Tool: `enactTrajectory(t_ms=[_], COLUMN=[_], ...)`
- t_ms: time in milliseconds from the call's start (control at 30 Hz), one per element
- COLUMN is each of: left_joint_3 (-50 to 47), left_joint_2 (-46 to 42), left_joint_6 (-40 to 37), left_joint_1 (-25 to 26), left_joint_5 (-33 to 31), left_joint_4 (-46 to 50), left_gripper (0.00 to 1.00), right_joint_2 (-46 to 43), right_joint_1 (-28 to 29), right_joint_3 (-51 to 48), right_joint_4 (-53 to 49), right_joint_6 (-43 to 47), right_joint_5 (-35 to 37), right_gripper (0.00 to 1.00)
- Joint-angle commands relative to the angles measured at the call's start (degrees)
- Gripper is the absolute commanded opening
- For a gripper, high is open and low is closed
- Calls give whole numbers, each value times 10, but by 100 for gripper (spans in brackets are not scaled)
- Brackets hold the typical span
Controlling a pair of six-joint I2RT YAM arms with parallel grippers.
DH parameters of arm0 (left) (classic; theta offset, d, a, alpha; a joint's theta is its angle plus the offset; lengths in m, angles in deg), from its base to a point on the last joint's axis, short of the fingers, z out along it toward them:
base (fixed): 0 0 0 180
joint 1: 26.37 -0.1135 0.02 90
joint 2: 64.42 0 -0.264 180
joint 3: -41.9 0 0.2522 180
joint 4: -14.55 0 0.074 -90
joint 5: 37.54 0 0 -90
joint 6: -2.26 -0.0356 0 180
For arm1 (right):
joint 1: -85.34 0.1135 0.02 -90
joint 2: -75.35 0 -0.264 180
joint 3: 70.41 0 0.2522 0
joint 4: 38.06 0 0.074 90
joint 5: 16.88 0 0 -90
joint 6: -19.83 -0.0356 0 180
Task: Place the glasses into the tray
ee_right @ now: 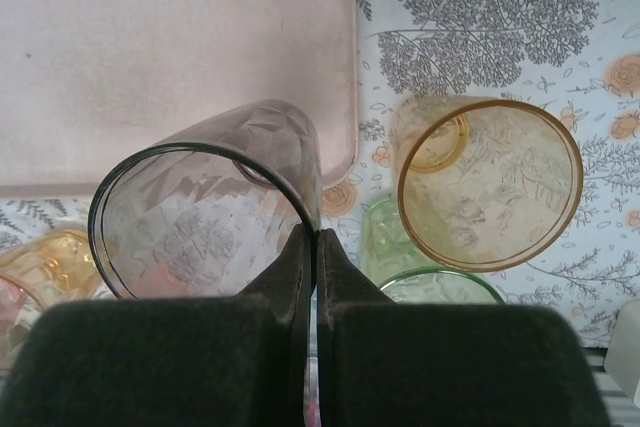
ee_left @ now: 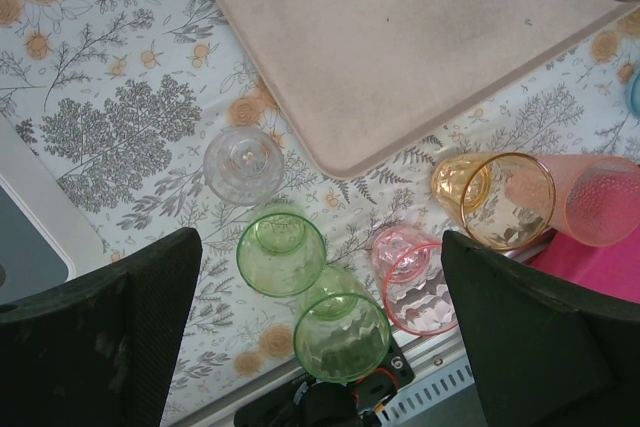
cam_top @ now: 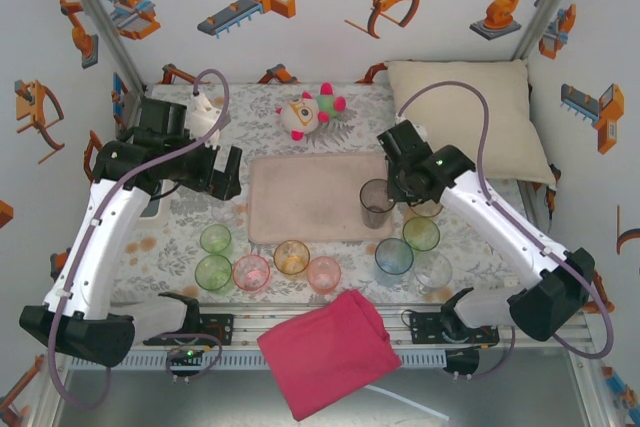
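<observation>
Stock as I read it from my station, largest first. Table [cam_top: 175, 237]: floral cover, carries everything. Tray [cam_top: 300, 197]: mid-table, bed bare. Pillow [cam_top: 465, 107]: far right corner, not my concern. Red cloth [cam_top: 330, 352]: draped over the near edge. Left jaws: spread wide, nothing in them, hanging over the table's left side above two green glasses [ee_left: 281, 253]. Right jaws: closed flat on the wall of the grey glass [ee_right: 200, 207], one finger inside the rim and one outside. That glass sits at the tray's near right corner [cam_top: 377, 202]. The remaining glasses, green, pink, orange, blue and clear, stand in a loose row on the table between the tray and the near edge, none in the tray. Risks, as I judge them: the pinch takes only a thin strip of slick plastic, so the grey glass could pivot or slip. Released across the tray's rim, it could tip over. An amber glass [ee_right: 490, 182] stands just beside it and could be knocked by a sideways move. Unclear: whether the grey glass's base rests on anything. The right arm covers part of the amber glass from above, so my count of glasses is unsure.
</observation>
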Motion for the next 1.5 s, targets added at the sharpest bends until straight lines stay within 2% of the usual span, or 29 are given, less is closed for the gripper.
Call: enactTrajectory(t_ms=[0,567,1033,1467], left_joint_3=[-10,-9,-11,-8], left_joint_2=[-16,-17,-20,-23], left_joint_6=[7,8,10,9], left_joint_1=[-3,-4,-5,-6], left_joint_5=[15,17,19,21], left_joint_4=[-1,-1,0,3], left_gripper=[97,97,97,97], right_joint_2=[-14,-31,-42,-54], right_joint_1=[4,3,4,3], right_joint_3=[-18,-91,-109,-110], right_joint_4=[22,63,68,58], right_joint_6=[-24,-53,-66,-69], right_joint_5=[19,35,37,38], right_gripper=[0,0,0,18])
